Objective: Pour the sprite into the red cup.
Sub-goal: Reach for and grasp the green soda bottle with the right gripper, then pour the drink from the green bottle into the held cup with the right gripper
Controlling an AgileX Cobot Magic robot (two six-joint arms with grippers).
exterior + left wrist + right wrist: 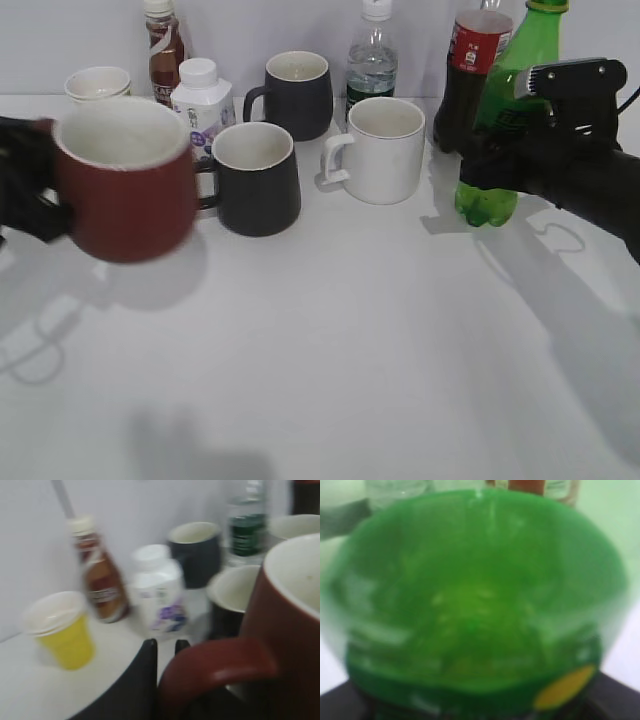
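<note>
The red cup hangs in the air at the left of the exterior view, blurred by motion. My left gripper is shut on its handle; the cup's cream inside shows in the left wrist view. The sprite is a green bottle at the back right, its base just above or on the table. My right gripper is closing round its middle. In the right wrist view the sprite fills the frame and hides most of the fingers.
Behind stand two black mugs, a white mug, a cola bottle, a clear water bottle, a white milk bottle, a brown drink bottle and a yellow paper cup.
</note>
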